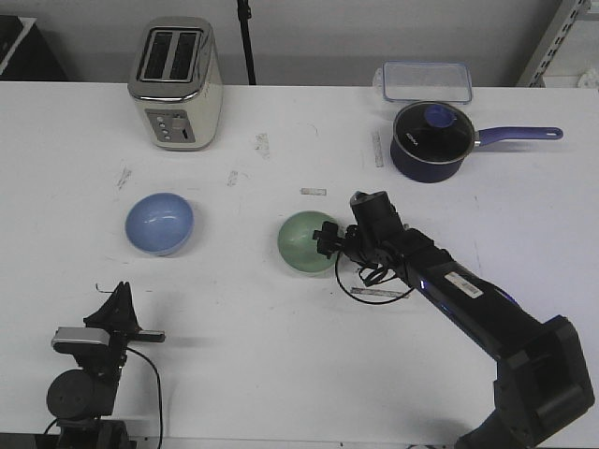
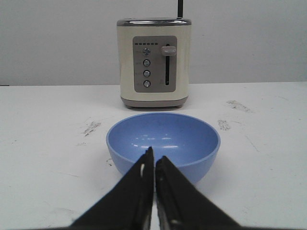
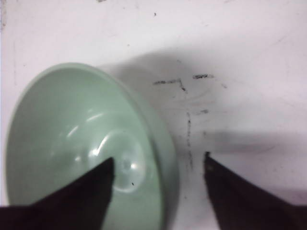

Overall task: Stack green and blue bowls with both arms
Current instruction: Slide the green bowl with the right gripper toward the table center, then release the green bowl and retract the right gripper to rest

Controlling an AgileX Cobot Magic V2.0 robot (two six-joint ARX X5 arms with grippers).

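Right gripper (image 3: pixel 158 165) straddles the tilted, glossy mint-green bowl's (image 3: pixel 72 139) rim.

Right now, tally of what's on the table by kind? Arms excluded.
Bowls: 2, blue bowl and green bowl
Toasters: 1, cream toaster
Saucepans: 1, navy saucepan with glass lid
Clear containers: 1, lidded plastic container
Total: 5

The right arm (image 1: pixel 468 290) reaches forward with its tool (image 3: pixel 158 163) spread wide, while the left tool (image 2: pixel 154 160) is closed.
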